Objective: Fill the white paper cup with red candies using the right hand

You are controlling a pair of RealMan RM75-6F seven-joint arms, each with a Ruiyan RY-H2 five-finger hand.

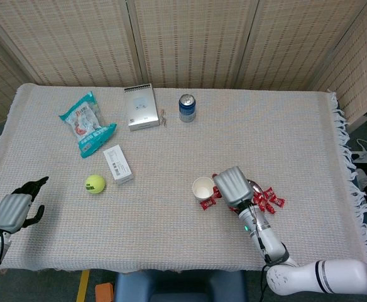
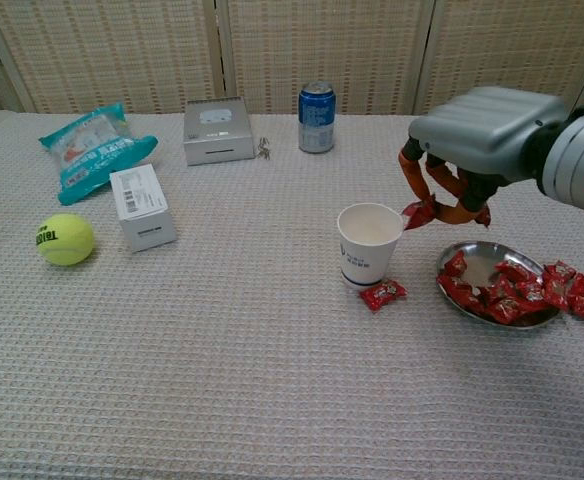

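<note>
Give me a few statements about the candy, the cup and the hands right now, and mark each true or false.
1. The right hand holds a red candy above the table. True.
2. The paper cup lies on its side. False: it stands upright.
3. One candy lies on the cloth beside the cup. True.
4. The metal dish is empty. False: red candies are in it.
5. The left hand holds the tennis ball. False: the ball sits apart from it on the table.

Left robot hand outside chest view, snack bag print unreadable
</note>
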